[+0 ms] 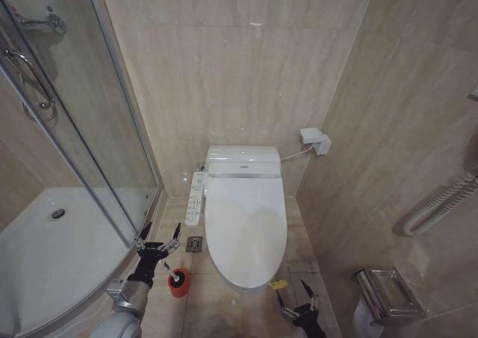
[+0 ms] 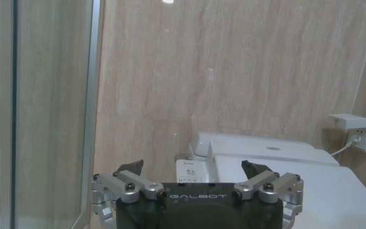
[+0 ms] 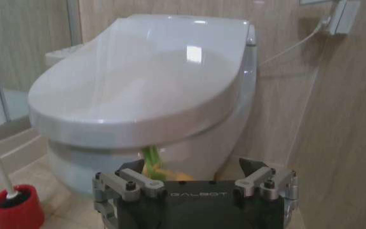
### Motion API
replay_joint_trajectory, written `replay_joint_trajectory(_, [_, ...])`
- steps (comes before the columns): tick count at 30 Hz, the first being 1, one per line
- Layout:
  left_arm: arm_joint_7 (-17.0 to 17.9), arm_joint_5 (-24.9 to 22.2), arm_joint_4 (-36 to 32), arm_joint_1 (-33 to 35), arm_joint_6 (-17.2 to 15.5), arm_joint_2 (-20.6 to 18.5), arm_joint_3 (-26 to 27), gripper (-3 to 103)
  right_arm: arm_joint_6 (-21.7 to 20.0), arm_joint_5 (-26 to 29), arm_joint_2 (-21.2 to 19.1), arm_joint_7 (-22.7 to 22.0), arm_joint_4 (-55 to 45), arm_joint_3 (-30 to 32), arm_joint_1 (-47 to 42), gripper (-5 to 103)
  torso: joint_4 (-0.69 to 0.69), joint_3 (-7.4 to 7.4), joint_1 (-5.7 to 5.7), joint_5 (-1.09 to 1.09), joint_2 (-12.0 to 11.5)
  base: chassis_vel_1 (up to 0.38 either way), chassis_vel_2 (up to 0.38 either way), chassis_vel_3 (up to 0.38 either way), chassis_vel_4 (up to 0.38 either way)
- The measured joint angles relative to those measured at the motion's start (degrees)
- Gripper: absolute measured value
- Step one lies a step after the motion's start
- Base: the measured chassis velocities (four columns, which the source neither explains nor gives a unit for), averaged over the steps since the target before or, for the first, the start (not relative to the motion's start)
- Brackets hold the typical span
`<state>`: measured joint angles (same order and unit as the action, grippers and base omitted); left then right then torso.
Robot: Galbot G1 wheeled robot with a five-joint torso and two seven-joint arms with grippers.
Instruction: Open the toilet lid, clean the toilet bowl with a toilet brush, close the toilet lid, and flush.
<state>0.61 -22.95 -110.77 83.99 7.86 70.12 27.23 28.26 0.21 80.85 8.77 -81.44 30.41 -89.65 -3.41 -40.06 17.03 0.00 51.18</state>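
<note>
We see the toilet lid shut down over the toilet bowl. The toilet brush stands in its red holder beside it. Left gripper and right gripper are spread wide, holding nothing.

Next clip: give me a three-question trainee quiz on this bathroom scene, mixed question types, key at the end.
1. True or false: the toilet lid is raised.
2. Which claw is nearer the yellow-green strap? A) left claw B) right claw
3. Fill in: the toilet brush stands in a ___ cup on the floor.

Key:
1. False; it lies shut over the toilet bowl.
2. B; it is open, just in front of the strap.
3. Red.
</note>
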Motion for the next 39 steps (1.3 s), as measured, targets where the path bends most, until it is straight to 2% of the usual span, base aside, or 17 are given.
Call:
replay_joint_trajectory(15, [0.0, 0.0, 0.0, 0.0, 0.0, 0.0, 0.0, 100, 3.9, -1.44, 1.66, -0.3, 9.41, 0.7, 5.89, 100, 0.0, 0.0, 0.0, 0.0, 0.0, 0.0, 0.0, 0.0, 0.0])
replay_joint_trajectory(39, [0.0, 0.0, 0.0, 0.0, 0.0, 0.0, 0.0, 100, 5.86, -1.16, 1.4, -0.78, 16.38, 0.66, 10.87, 100, 0.0, 0.0, 0.0, 0.0, 0.0, 0.0, 0.0, 0.0, 0.0])
